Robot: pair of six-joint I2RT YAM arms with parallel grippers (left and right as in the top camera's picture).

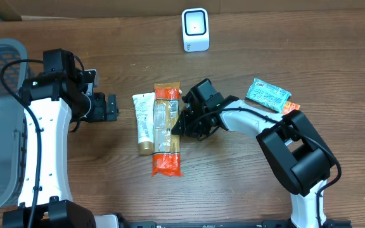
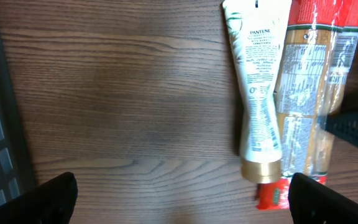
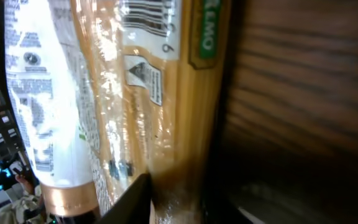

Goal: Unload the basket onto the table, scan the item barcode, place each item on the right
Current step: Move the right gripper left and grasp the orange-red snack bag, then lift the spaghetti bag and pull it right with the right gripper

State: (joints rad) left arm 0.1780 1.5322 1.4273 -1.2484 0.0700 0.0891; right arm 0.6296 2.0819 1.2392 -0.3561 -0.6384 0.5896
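Beside one tube (image 1: 144, 123) lies one pasta packet (image 1: 166, 130)

A long clear spaghetti packet (image 1: 166, 130) with orange-red ends lies flat mid-table (image 1: 106, 171), running far edge to near edge, its barcode (image 3: 146, 14) facing up. A small white scanner (image 1: 195, 29) stands upright by the far edge.
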